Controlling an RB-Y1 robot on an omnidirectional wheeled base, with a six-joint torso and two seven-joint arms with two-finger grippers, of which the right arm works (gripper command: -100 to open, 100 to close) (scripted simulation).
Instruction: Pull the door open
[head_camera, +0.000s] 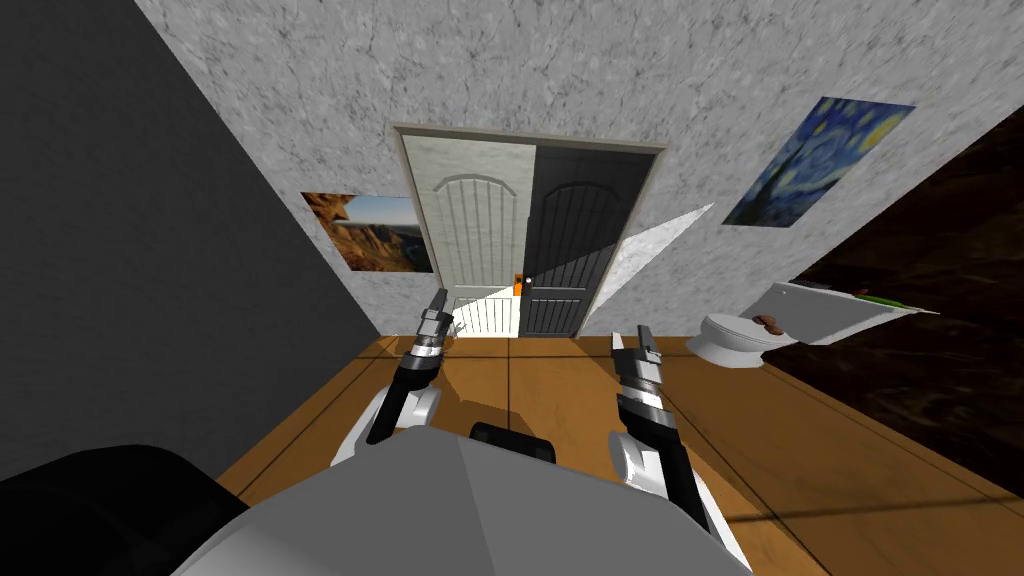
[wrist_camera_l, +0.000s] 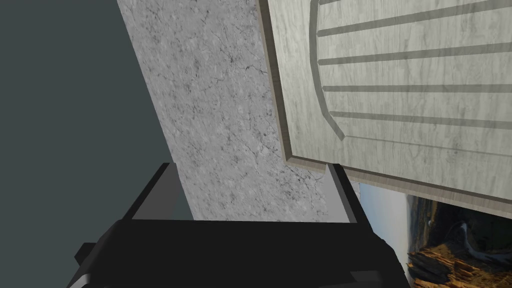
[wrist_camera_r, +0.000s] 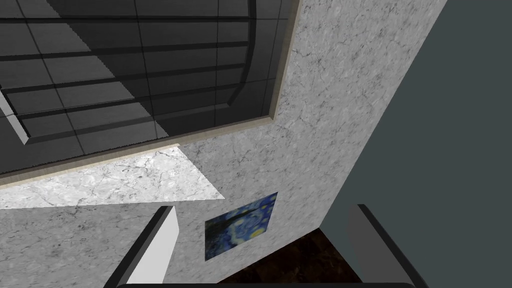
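A double door (head_camera: 520, 240) stands in the far wall, shut, its left leaf pale grey (head_camera: 470, 230) and its right leaf dark (head_camera: 580, 235). A small orange handle (head_camera: 518, 286) sits where the leaves meet, low down. My left gripper (head_camera: 438, 300) is raised in front of the pale leaf's lower left, well short of it, and my right gripper (head_camera: 632, 340) hangs to the right of the door frame. In the left wrist view the left gripper (wrist_camera_l: 252, 192) is open, facing the grey wall beside the door frame. The right gripper (wrist_camera_r: 267, 245) is open, below the dark leaf (wrist_camera_r: 125, 75).
A landscape picture (head_camera: 375, 232) hangs left of the door and a blue swirled painting (head_camera: 815, 160) to its right. A white toilet (head_camera: 735, 338) and a white counter (head_camera: 830, 310) stand at the right wall. A dark wall (head_camera: 120, 260) closes the left side. The floor (head_camera: 540, 390) is brown wood.
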